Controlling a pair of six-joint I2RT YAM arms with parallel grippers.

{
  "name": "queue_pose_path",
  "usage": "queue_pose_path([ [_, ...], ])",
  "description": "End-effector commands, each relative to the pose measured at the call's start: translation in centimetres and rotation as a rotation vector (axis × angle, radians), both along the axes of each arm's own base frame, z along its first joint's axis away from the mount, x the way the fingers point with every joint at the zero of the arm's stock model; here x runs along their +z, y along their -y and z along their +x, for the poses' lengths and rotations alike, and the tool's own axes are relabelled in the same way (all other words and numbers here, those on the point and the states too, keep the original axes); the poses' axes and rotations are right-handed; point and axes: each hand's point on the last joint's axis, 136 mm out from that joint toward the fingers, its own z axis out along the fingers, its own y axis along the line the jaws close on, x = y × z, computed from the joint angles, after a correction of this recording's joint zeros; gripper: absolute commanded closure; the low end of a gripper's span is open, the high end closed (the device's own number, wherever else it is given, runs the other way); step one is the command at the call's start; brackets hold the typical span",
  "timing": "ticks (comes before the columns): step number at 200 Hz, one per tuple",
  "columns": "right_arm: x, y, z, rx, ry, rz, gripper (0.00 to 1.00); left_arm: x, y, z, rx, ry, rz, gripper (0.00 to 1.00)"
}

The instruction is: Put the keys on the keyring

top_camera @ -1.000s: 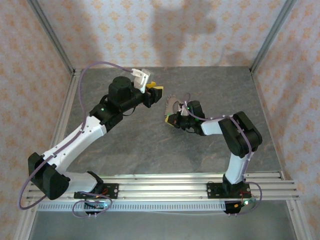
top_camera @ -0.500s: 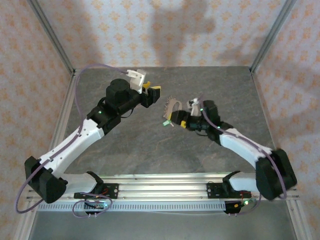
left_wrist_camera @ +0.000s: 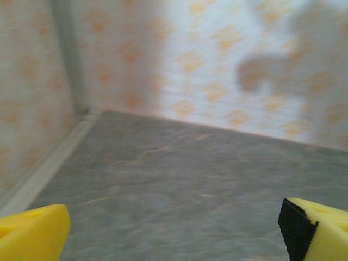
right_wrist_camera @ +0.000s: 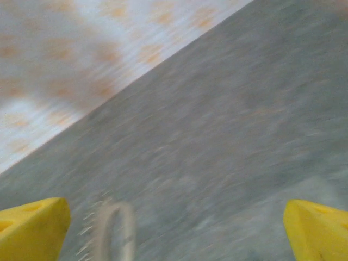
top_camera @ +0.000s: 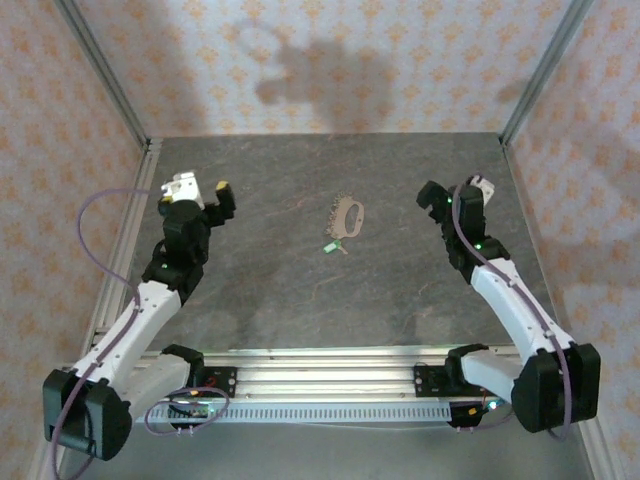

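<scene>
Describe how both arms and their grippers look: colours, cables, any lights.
The left arm and right arm have white link shells with black joints. Lilac cables trail along both, and a small green light glows on each. The left gripper and right gripper end in yellow fingers; one left finger carries a black pad.

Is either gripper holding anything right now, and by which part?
Nothing is held: left gripper and right gripper stand open and empty; keyring and key lie on the table.
</scene>
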Motion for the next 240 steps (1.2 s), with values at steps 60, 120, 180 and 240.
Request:
queue_pose_path([
  [60,-8.1,5.6,0.8,-0.161,-0.093,-0.417,0.0,-12.2,-3.2,0.8,0.064,-0.112,0.061,0.0],
  [120,-11.9,3.8,1.9,0.082,0.005,-0.35,0.0,-15.5,-2.5,3.3,0.001,-0.164,0.067,0.0],
  [180,-11.8,3.4,2.7,0.136,0.017,-0.325,0.01,-15.7,-2.1,3.6,-0.011,-0.196,0.087,0.0],
  [240,-12.0,3.1,2.9,0.159,0.001,-0.321,0.01,-15.7,-2.0,3.6,-0.012,-0.195,0.088,0.0],
])
